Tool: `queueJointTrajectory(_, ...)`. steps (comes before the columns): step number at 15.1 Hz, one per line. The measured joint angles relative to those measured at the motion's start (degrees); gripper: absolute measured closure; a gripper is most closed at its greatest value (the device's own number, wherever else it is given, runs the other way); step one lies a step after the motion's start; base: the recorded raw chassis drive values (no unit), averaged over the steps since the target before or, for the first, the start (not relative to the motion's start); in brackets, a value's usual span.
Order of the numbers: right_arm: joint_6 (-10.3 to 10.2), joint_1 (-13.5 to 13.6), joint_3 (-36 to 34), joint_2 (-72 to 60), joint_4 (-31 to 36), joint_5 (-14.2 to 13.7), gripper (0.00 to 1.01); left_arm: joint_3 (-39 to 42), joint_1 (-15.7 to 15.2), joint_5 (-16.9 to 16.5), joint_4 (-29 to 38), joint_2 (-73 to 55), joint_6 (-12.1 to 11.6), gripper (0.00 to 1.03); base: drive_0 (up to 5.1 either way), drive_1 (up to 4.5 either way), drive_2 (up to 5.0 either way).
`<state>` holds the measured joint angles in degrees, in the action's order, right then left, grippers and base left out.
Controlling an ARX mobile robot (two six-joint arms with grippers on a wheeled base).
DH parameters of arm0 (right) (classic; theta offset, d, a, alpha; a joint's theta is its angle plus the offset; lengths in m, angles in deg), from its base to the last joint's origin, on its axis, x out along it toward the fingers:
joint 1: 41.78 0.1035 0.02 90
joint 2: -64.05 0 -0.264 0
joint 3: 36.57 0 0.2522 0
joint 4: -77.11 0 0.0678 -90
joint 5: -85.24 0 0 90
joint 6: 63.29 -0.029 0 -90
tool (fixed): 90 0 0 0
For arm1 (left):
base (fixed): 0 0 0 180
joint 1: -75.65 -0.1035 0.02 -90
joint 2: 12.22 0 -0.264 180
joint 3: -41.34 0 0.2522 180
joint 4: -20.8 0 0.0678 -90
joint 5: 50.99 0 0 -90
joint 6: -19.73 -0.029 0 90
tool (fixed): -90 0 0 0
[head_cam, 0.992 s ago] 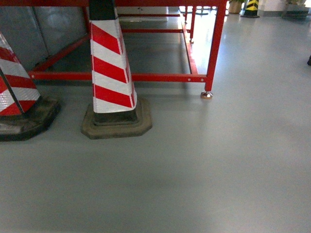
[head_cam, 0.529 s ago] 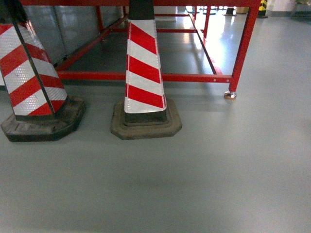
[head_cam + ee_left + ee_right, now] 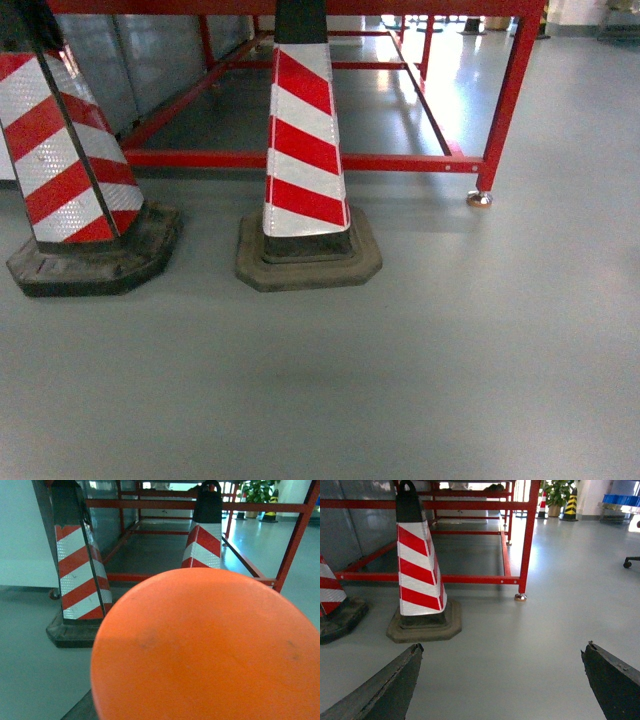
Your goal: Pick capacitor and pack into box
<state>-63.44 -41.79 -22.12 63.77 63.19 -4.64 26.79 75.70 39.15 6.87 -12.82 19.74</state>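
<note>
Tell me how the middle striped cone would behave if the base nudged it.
The middle cone would probably slide rather than tip: its wide dark base sits flat on the smooth grey floor. A high push on the tall, narrow body might rock it.

The box lies outside all three views; its look and pose cannot be told.

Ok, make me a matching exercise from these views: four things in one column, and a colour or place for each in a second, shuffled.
Things:
1. middle cone
2. frame
3. round disc
4. metal foot

Descriptions:
A. plain orange, fills the left wrist view
B. red and white stripes, octagonal base
C. under the frame's right front leg
D. red bars behind the cones

Pairs: 1-B, 2-D, 3-A, 4-C
</note>
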Motion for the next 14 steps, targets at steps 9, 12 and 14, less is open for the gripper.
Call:
queueJointTrajectory(9,0.0,0.0,0.0,0.0,-0.2,-0.1,0.03,0.0,0.0,-0.1,-0.2,0.0,0.0,0.59,0.1,4.07,-4.0)
queueJointTrajectory(12,0.0,0.0,0.0,0.0,0.0,-0.1,0.03,0.0,0.0,-0.1,-0.2,0.0,0.0,0.59,-0.1,3.90,-4.1)
queueJointTrajectory(14,0.0,0.0,0.0,0.0,0.0,-0.1,0.03,0.0,0.0,-0.1,-0.2,0.0,0.0,0.59,0.0,3.69,-3.8)
